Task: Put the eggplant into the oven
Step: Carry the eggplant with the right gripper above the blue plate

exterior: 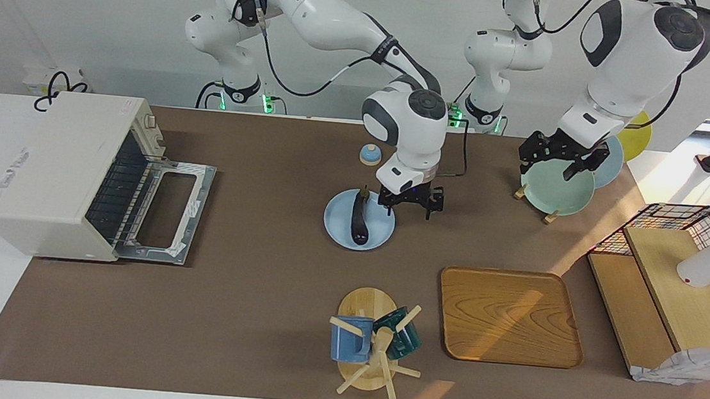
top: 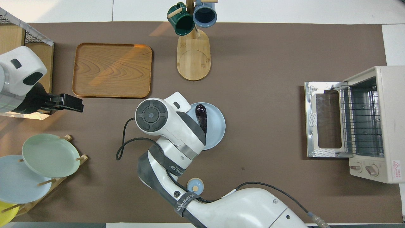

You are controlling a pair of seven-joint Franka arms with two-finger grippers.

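1. Facing view shows the eggplant point(exterior: 360, 218) lying on a light blue plate point(exterior: 338, 224) near the middle of the brown table mat point(exterior: 254, 319), its small stem cap toward the robots.
2. In the overhead view the eggplant point(top: 201, 116) rests on the same plate point(top: 216, 125), partly covered by the right arm's wrist.
3. The right gripper point(exterior: 410, 204) hangs low just beside the plate, on the side toward the left arm's end of the table, apart from the eggplant; its jaws are apart.
4. The oven point(exterior: 49, 173) stands at the right arm's end of the table with its door point(exterior: 164, 212) dropped flat open, and the wire rack point(top: 364, 122) shows inside.
5. The left gripper point(exterior: 561, 158) waits over bare table between a wooden dish rack and a wooden tray; its fingers look spread, holding nothing.
6. A small blue bell point(exterior: 370, 154) sits nearer to the robots than the blue plate.
7. A wooden tray point(exterior: 508, 316) and a mug stand point(exterior: 371, 339) with a blue mug and a green mug lie farther from the robots.
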